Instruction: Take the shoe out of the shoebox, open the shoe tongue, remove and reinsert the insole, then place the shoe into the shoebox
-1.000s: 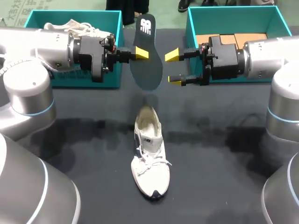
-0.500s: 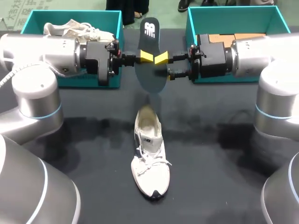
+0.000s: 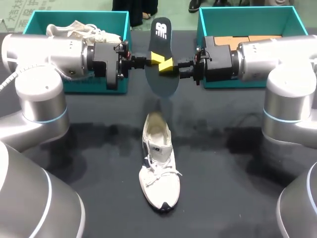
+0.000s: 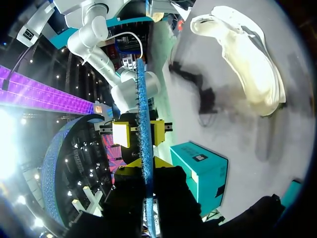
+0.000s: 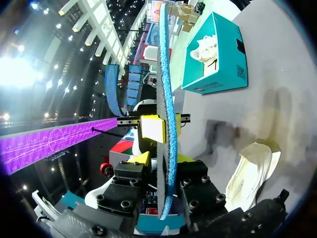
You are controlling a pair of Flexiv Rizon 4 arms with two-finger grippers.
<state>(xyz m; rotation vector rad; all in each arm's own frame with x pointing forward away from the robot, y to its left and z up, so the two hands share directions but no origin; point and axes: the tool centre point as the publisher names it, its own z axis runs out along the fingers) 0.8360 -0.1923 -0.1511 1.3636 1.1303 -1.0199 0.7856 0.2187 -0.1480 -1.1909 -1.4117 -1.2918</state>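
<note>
The shoe lies on the table, toe nearest. Beyond its heel the insole hangs upright, pinched by the left gripper and the right gripper. It hides part of their fingertips. The right arm partly covers the shoebox behind.

The dark insole stood upright above the counter. It was pinched from opposite sides by the left gripper and the right gripper, whose yellow tips met. Below it a white shoe lay with its toe toward the camera. Behind were two teal shoeboxes, the left shoebox holding a second shoe.
</note>
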